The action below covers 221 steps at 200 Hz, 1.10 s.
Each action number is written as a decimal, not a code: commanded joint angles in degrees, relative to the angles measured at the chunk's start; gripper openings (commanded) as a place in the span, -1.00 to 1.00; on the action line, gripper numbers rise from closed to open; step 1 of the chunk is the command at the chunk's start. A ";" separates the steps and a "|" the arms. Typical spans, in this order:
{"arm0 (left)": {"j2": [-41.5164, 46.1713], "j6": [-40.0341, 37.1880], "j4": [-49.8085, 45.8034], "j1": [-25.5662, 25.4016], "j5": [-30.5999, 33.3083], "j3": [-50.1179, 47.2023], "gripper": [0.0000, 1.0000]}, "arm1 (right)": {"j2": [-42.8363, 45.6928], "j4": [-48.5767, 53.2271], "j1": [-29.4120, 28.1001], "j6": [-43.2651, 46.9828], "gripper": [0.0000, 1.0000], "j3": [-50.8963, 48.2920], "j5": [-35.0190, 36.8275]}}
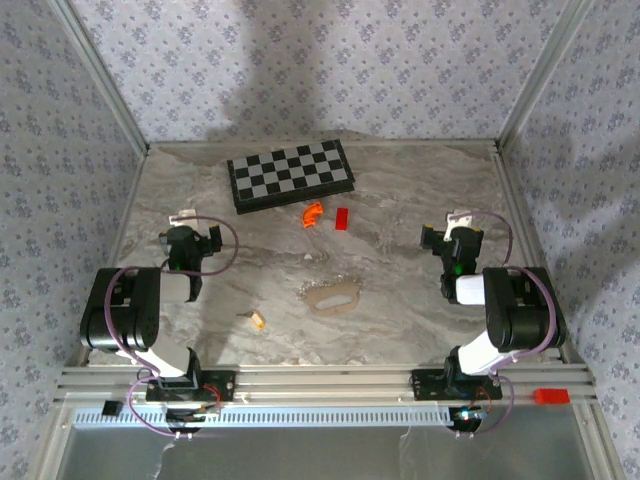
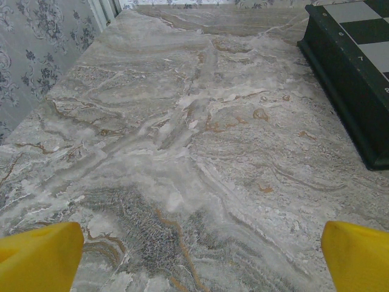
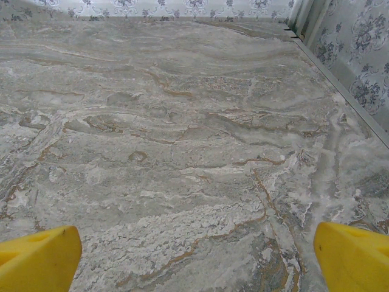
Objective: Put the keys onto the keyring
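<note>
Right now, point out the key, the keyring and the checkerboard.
key (image 1: pixel 258 320), top view, on its yellow-orange head
keyring (image 1: pixel 320 298), top view, on the loop's left side
checkerboard (image 1: pixel 290 175), top view, middle of the board

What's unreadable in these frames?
Top view: the key is too small to show its hole or teeth.
Top view: the keyring has a chain too thin and pale to trace.
Left wrist view: the checkerboard is cut off by the right edge.
</note>
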<state>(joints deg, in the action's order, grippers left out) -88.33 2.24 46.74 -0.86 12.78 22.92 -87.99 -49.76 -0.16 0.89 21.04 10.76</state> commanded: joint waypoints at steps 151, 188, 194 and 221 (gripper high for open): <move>0.40 0.79 1.71 0.07 -0.97 -0.16 0.99 | 0.09 -1.04 -0.10 -0.71 0.99 -0.11 1.11; 0.48 0.66 1.77 0.07 -0.99 -0.24 0.99 | 0.05 -1.13 -0.09 -0.71 0.99 -0.14 1.10; 0.53 0.61 1.65 0.07 -1.21 -0.20 0.99 | 0.09 -1.13 -0.06 -0.71 0.99 -0.19 1.10; 1.03 0.39 0.77 0.00 -1.96 0.11 0.99 | 0.18 -1.46 -0.18 -0.58 0.99 -0.25 1.17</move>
<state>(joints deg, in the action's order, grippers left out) -88.33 2.22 46.72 -0.86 12.34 22.92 -87.99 -49.78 -0.16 0.89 21.04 10.76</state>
